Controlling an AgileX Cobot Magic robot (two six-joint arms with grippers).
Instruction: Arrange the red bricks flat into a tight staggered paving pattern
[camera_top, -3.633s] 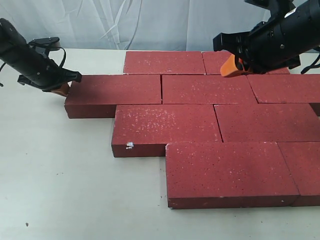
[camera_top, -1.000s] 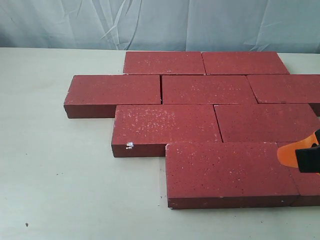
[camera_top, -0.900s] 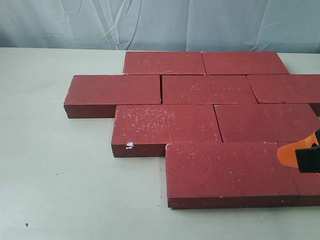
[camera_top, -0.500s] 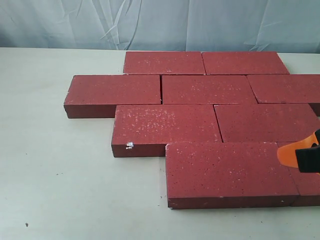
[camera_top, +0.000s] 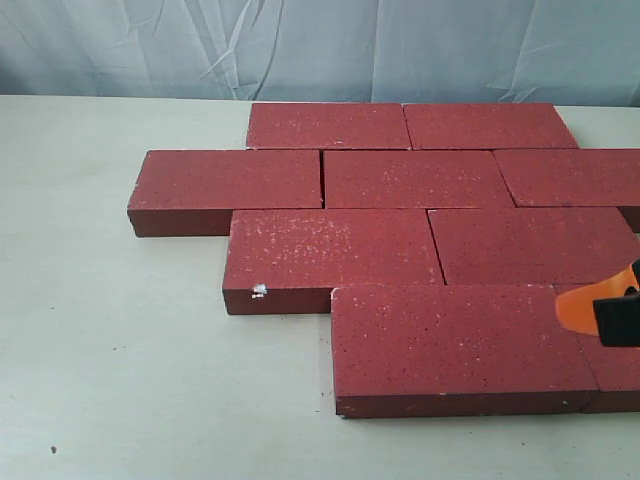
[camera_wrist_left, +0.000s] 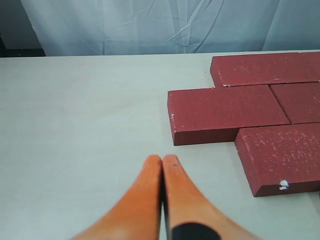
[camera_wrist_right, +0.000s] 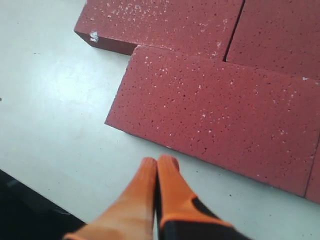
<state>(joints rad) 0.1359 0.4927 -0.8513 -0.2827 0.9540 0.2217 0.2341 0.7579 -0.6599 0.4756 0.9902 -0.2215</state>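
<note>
Several dark-red bricks lie flat on the pale table in four offset rows, edges close together. The front brick is nearest the camera, and the same front brick fills the right wrist view. My right gripper is shut and empty over bare table just off that brick's long side; its orange tip pokes in at the right edge of the exterior view. My left gripper is shut and empty above bare table, apart from the leftmost brick. The exterior view does not show the left gripper.
The table stretches bare to the left and front of the bricks. A white chip marks the third-row brick's front left corner. A pale cloth backdrop hangs behind. The table's dark near edge appears in the right wrist view.
Since 3.6 s ago both arms have pulled back from the bricks: the left one out of the exterior view, the right one down to its right edge. Over the last second only the right gripper moves, slightly.
</note>
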